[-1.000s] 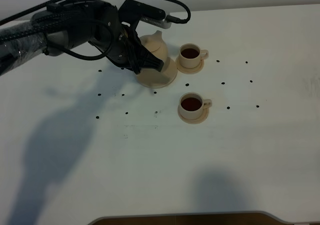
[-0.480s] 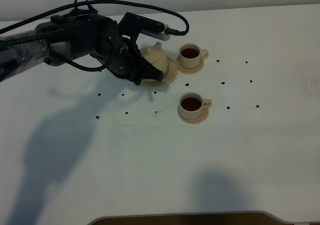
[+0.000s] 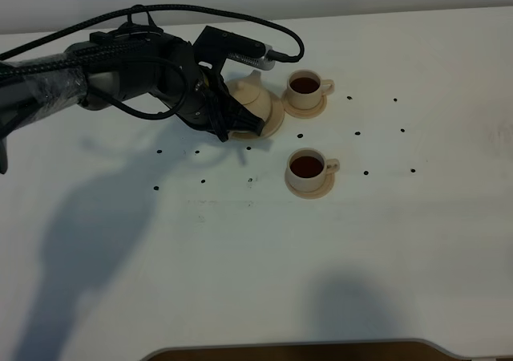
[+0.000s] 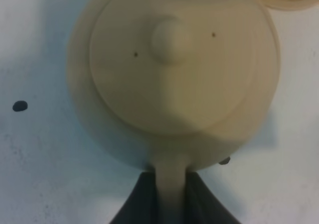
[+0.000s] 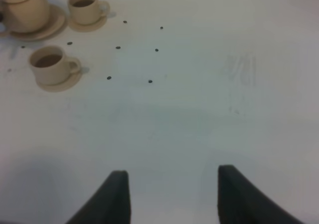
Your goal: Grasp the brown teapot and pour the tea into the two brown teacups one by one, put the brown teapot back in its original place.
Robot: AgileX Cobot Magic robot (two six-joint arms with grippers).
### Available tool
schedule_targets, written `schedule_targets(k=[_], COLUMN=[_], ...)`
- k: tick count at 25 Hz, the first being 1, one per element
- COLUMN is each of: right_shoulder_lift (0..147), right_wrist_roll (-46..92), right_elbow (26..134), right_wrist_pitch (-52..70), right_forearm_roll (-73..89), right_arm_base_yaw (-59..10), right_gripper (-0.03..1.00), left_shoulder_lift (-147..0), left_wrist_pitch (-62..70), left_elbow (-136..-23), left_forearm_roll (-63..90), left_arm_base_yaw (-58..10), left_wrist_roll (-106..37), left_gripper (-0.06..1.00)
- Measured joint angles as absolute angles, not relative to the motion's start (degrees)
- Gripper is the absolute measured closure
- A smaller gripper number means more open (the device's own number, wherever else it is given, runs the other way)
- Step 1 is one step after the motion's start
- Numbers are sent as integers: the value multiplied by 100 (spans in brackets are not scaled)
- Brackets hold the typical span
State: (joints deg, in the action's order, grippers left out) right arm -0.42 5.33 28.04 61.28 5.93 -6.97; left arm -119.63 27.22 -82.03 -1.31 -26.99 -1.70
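Dim, cool light falls on the white worktop [image 3: 401, 241], which reads grey-blue. Broad soft shadows spread across its lower left in the high view. The left wrist view is blurred, the teapot [image 4: 174, 79] soft-edged; the right wrist view is hazy, slightly soft throughout.

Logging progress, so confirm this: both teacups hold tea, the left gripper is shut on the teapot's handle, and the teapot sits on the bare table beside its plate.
One detail is wrong. The teapot sits on its wide plate, not on the bare table; the exterior high view shows this. The rest holds: both teacups hold tea, and the left gripper is shut on the handle.
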Motion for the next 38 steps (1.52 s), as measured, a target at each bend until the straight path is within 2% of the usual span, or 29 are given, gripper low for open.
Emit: schedule_targets(k=[5, 11, 14, 21, 24, 38], right_shoulder_lift=[-42, -42, -42, -42, -42, -42], right_wrist_roll=[533, 533, 533, 533, 533, 533], right_elbow=[2804, 2804, 2804, 2804, 2804, 2804], right_wrist_pitch=[6128, 6128, 6128, 6128, 6128, 6128], right_forearm_roll=[593, 593, 593, 593, 593, 593], right_arm_base_yaw=[-697, -697, -697, -697, -697, -697], right_gripper=[57, 57, 57, 57, 57, 57], left_shoulder_lift=[-11963, -11890, -11561, -10708, -10255, -6868], left_wrist_pitch=[2709, 2930, 3388, 5826, 6582, 6829], left_elbow=[-8203, -8203, -8203, -8167, -7781, -4892], left_forearm_roll=[-129, -129, -147, -284, -353, -341], left_arm_base_yaw=[-2704, -2704, -2704, -2670, -2612, -2593], left_wrist_roll=[-170, -170, -170, -96, -58, 207], left_gripper=[77, 54, 47, 46, 46, 46])
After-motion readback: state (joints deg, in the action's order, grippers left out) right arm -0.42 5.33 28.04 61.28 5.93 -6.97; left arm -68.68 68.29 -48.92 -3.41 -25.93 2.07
